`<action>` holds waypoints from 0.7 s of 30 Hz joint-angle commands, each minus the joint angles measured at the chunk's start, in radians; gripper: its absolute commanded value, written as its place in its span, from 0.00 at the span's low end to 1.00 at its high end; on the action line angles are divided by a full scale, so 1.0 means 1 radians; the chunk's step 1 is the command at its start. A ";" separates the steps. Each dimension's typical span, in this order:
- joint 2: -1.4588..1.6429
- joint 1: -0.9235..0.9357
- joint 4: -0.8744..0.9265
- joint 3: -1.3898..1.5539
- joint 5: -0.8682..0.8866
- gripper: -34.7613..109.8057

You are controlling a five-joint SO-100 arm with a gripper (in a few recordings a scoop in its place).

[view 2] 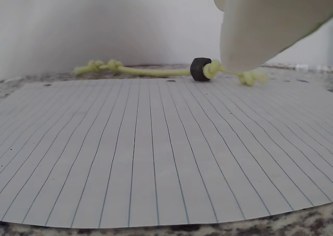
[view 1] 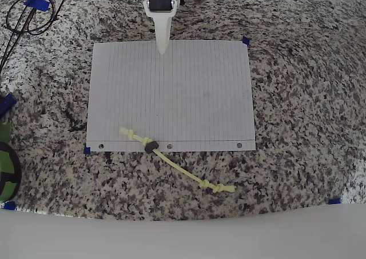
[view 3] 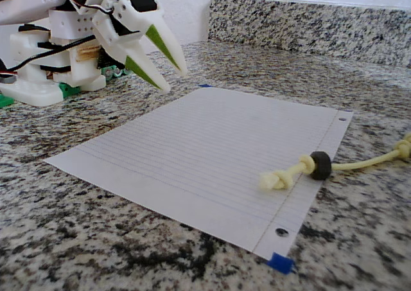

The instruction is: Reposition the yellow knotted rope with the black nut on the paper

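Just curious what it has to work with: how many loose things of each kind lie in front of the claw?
Lined paper: 1
Yellow knotted rope: 1
Black nut on the rope: 1
Total: 3

The paper [view 1: 171, 93] lies bare from its far edge, where the gripper [view 1: 162, 46] hangs with fingers slightly parted, down to its holed near edge. There the rope [view 1: 171, 159] crosses onto the surface [view 1: 297, 99], its nut [view 1: 150, 146] at the paper's edge. Black cables [view 1: 26, 19] crowd the far left corner.
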 commanded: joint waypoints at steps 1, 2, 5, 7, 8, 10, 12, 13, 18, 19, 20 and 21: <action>0.003 0.002 -0.011 0.043 0.000 0.52; 0.003 0.002 -0.011 0.043 0.000 0.52; 0.003 0.000 -0.011 0.043 0.002 0.52; 0.003 0.002 -0.011 0.043 -0.002 0.52; 0.003 0.000 -0.011 0.043 0.000 0.52; 0.003 -0.003 -0.011 0.043 0.002 0.52; 0.003 -0.003 -0.011 0.043 0.002 0.52; 0.003 -0.003 -0.011 0.043 0.002 0.52; 0.003 -0.008 -0.012 0.043 0.002 0.52; 0.003 -0.012 -0.012 0.043 0.002 0.52; 0.003 -0.018 -0.012 0.043 0.002 0.52; 0.002 -0.021 -0.018 0.041 0.002 0.52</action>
